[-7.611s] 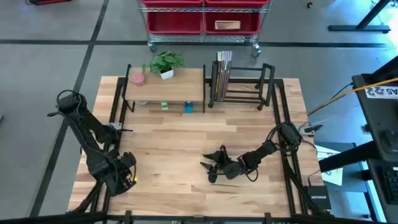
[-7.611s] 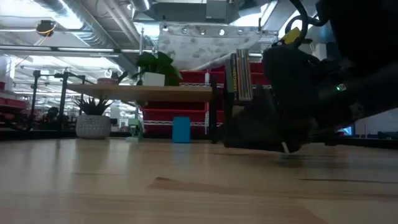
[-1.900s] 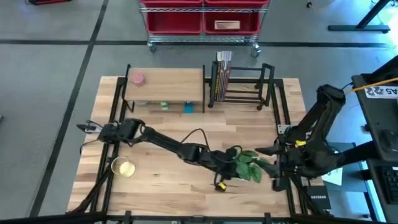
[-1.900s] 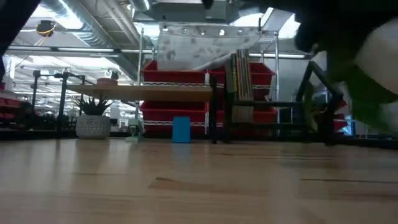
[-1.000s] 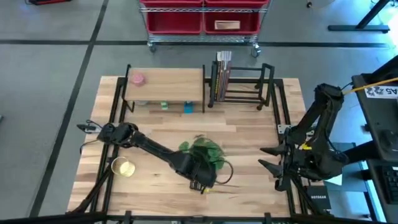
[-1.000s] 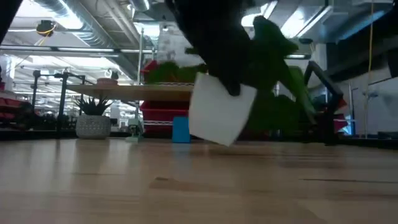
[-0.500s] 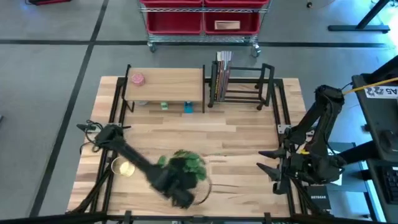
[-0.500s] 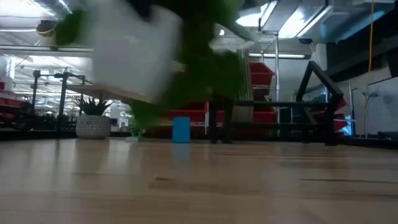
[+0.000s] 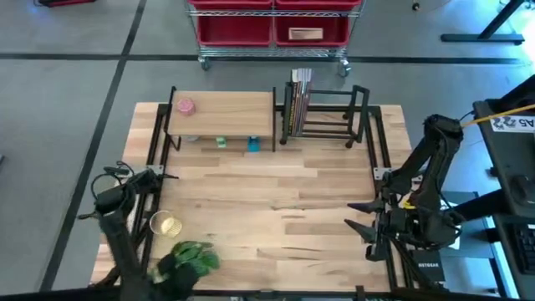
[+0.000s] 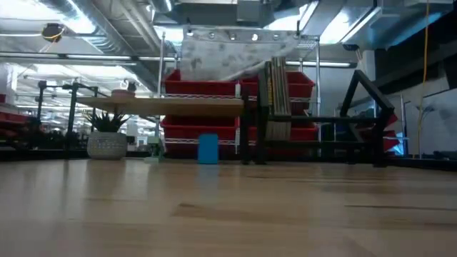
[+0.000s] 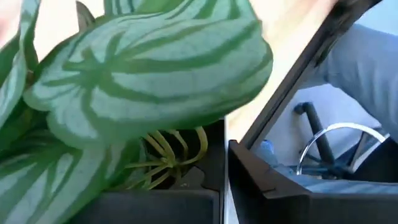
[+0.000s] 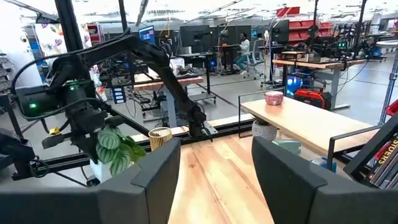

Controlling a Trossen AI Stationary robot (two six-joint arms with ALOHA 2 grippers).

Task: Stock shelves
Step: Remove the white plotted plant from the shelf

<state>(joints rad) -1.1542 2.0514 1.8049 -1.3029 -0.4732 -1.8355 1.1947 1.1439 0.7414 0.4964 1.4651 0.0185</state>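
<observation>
My left gripper (image 9: 167, 266) is at the table's near left corner, shut on a potted plant with striped green leaves (image 9: 191, 256) and a white pot (image 12: 103, 170). The leaves fill much of the left wrist view (image 11: 143, 81). The wood-topped shelf (image 9: 222, 113) stands at the far edge with a pink thing (image 9: 185, 106) on top. A small potted succulent (image 10: 106, 143) and a blue thing (image 10: 208, 148) stand under it. The black book rack (image 9: 328, 110) to its right holds books (image 9: 299, 94). My right gripper (image 9: 364, 227) stays open at the right edge. My left gripper has a strip of the pot's white wall (image 11: 225, 168) between its two dark fingers (image 11: 264, 182). The leaves hide the rest of the hold. In the right wrist view the plant hangs by the gripper, above the table's corner.
A gold cup (image 9: 165, 224) stands on the table just beyond the plant. A wheeled cart with red bins (image 9: 272, 29) is behind the table. Black frame rails (image 9: 155, 142) run along the table's left and right sides. Bare wood lies across the middle (image 9: 276, 209).
My left gripper has swung from the table's middle toward the left and near edges, carrying the plant with it. The plant, which showed large in the low view a moment ago, is gone from that view.
</observation>
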